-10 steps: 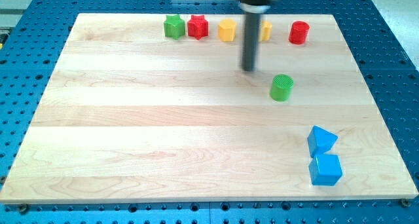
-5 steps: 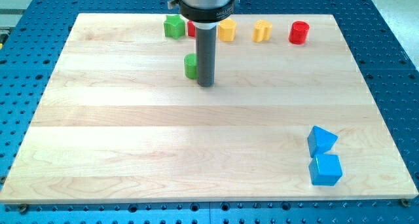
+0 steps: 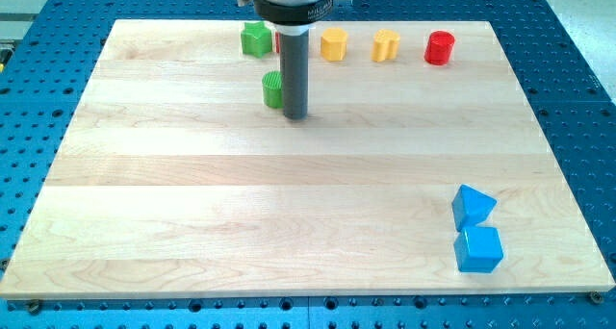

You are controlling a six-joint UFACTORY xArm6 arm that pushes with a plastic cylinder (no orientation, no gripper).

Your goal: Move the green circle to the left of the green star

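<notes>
The green circle (image 3: 272,89) is a short cylinder in the upper middle of the board, mostly showing at the rod's left side. My tip (image 3: 295,115) rests on the board right against the circle's right side. The green star (image 3: 255,38) sits near the board's top edge, above and slightly left of the circle. The rod's body hides most of the red block beside the star.
A yellow hexagon (image 3: 333,44), a yellow heart-like block (image 3: 386,45) and a red cylinder (image 3: 440,47) line the top edge. A blue triangle (image 3: 473,205) and a blue cube (image 3: 478,248) sit at the lower right. The wooden board (image 3: 192,204) lies on a blue perforated table.
The green circle went from the right of the middle to the upper middle, pushed leftward and upward by my tip. In the last half second both moved slightly further left and up.
</notes>
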